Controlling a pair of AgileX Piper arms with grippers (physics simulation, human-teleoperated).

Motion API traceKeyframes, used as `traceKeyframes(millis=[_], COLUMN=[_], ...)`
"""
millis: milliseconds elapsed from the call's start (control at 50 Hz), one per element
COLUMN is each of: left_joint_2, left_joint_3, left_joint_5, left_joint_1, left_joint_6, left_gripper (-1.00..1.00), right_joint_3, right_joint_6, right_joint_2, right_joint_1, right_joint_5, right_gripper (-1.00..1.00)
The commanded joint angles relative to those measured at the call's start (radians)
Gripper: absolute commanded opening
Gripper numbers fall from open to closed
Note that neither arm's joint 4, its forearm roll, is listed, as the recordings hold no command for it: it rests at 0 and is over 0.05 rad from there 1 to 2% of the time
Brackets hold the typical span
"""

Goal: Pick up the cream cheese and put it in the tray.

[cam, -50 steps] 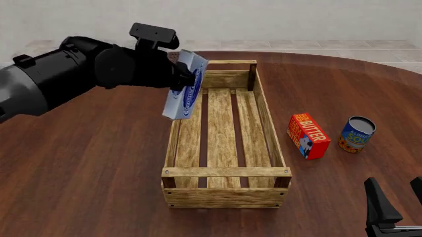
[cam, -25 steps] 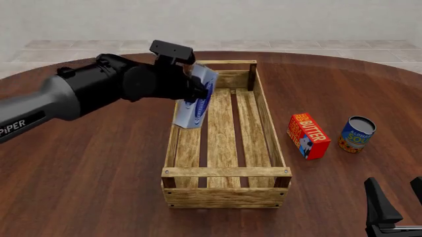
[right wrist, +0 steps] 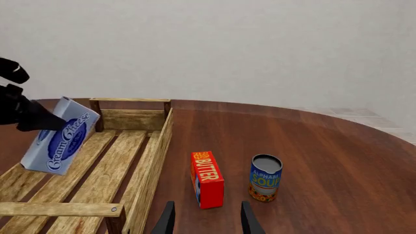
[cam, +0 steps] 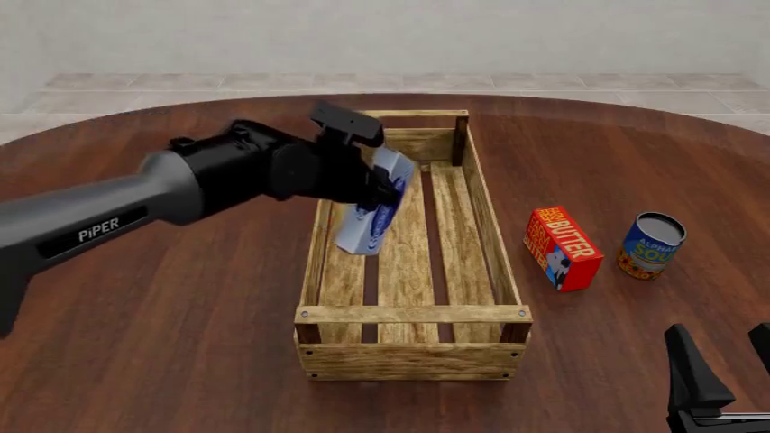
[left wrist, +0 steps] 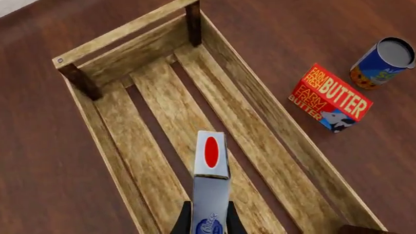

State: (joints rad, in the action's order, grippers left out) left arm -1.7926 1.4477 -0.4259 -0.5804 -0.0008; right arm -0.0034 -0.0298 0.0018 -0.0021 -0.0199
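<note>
The round dark-wood table [cam: 180, 361] sits before a pale wall [right wrist: 260, 48], with the tray [cam: 416, 361] lying lengthwise at its middle. The left gripper [cam: 382, 185] is clamped on the cheese [cam: 371, 215], holding it tilted in the air above the tray's far half, red dot facing the left wrist camera. The butter [cam: 562, 247] and can [cam: 651, 245] stand right of the tray, and the right gripper [right wrist: 206, 222] hangs near the table's near edge with its 2 fingers apart.

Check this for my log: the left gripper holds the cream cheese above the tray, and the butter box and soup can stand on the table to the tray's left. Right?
One slip: the butter box and soup can stand to the right of the tray, not its left, as the front view shows. The left gripper does hold the cream cheese above the tray.
</note>
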Motion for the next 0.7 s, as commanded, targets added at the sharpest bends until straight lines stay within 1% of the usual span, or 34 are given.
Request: traceKeyframes(millis=[20,380,700], left_joint_2=[-0.061,-0.118,-0.163], left_joint_3=[0.050,0.076,0.077], left_joint_5=[-0.038,-0.073,-0.063], left_joint_1=[-0.014,-0.014,-0.027], left_joint_6=[0.052,0.087,0.079], left_gripper=[-1.00,-1.00,-1.00], right_joint_3=[0.000,0.000,0.000], right_joint_6=[0.000,0.000,0.000], right_joint_2=[0.000,0.000,0.000], right_joint_1=[0.000,0.000,0.000], right_joint_5=[0.000,0.000,0.000], right_gripper=[1.00,1.00,1.00])
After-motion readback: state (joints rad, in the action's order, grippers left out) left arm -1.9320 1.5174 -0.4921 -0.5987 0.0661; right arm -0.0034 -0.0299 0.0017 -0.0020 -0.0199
